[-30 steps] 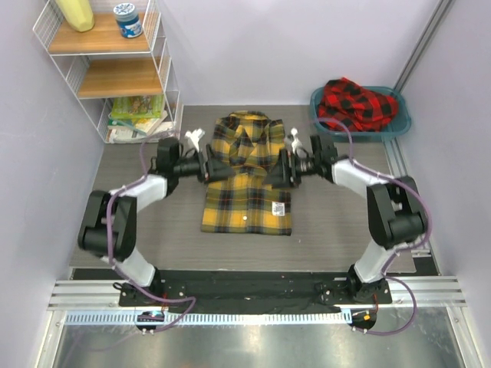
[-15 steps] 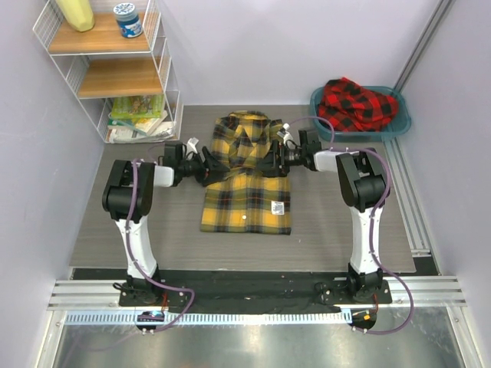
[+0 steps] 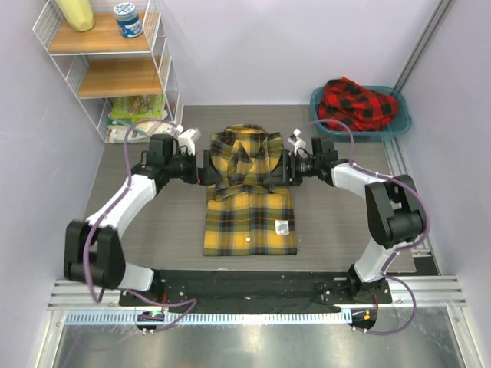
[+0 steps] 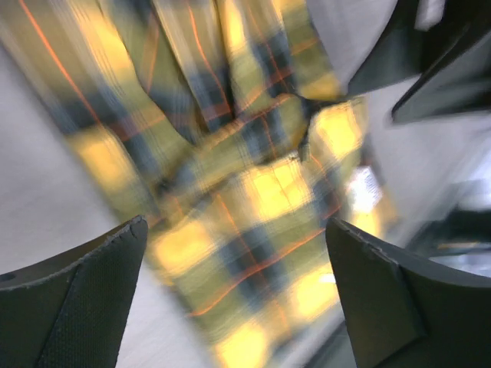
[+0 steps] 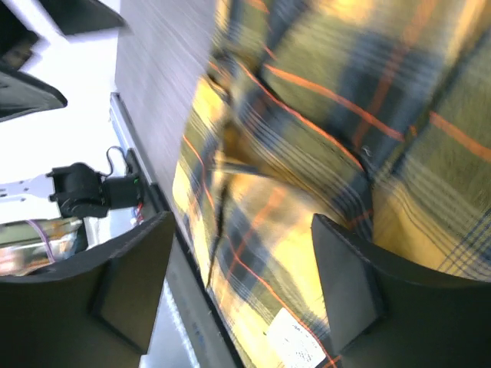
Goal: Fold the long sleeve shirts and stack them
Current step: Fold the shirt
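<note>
The yellow-and-black long sleeve shirt (image 3: pixel 249 222) lies folded into a rectangle at the table's middle, collar at the far end, with a white label (image 3: pixel 281 227) near its lower right. My left gripper (image 3: pixel 207 169) is at the shirt's left edge and my right gripper (image 3: pixel 280 169) at its right edge, both level with its upper half. In the left wrist view, the left gripper (image 4: pixel 234 291) is open over blurred plaid cloth (image 4: pixel 253 192). The right gripper (image 5: pixel 242 284) is also open above the plaid shirt (image 5: pixel 322 115). The red-and-black shirt (image 3: pixel 354 103) sits crumpled in the basin.
The teal basin (image 3: pixel 400 123) stands at the back right. A white wire shelf (image 3: pixel 165 69) with a jar, a yellow item and books stands at the back left. A metal rail (image 3: pixel 400 169) runs along the table's right side.
The yellow shirt has shifted toward the near edge and its upper part looks flatter. The left arm has swung out to the left, and both grippers stay at the shirt's sides.
</note>
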Robot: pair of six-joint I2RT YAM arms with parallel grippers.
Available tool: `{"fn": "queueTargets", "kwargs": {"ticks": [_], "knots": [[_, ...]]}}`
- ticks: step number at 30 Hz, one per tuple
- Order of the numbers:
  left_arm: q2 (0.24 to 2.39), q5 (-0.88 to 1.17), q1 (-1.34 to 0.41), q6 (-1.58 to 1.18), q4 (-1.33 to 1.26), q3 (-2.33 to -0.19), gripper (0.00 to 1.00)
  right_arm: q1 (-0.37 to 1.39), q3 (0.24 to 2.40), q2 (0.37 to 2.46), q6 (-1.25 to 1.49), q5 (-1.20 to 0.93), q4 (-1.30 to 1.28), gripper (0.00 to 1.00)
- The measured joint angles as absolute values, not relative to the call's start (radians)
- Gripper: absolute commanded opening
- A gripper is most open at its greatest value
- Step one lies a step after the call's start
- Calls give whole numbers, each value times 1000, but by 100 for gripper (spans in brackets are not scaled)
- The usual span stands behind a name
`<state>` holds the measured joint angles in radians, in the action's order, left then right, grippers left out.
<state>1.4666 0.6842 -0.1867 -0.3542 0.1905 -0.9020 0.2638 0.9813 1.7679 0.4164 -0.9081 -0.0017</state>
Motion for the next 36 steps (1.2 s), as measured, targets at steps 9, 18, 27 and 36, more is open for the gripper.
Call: {"fn": "queueTargets", "kwargs": {"ticks": [9, 18, 27, 36], "knots": [[968, 175, -725, 356, 522, -797, 100, 397, 1114, 1704, 308, -822, -21, 36], [1055, -219, -1317, 485, 559, -684, 73, 510, 1142, 1959, 301, -818, 9, 25], [1308, -351, -1512, 493, 454, -686, 57, 500, 1171, 2063, 301, -853, 9, 23], [1473, -474, -1516, 515, 296, -678, 14, 495, 1160, 2067, 298, -865, 28, 21]]}}
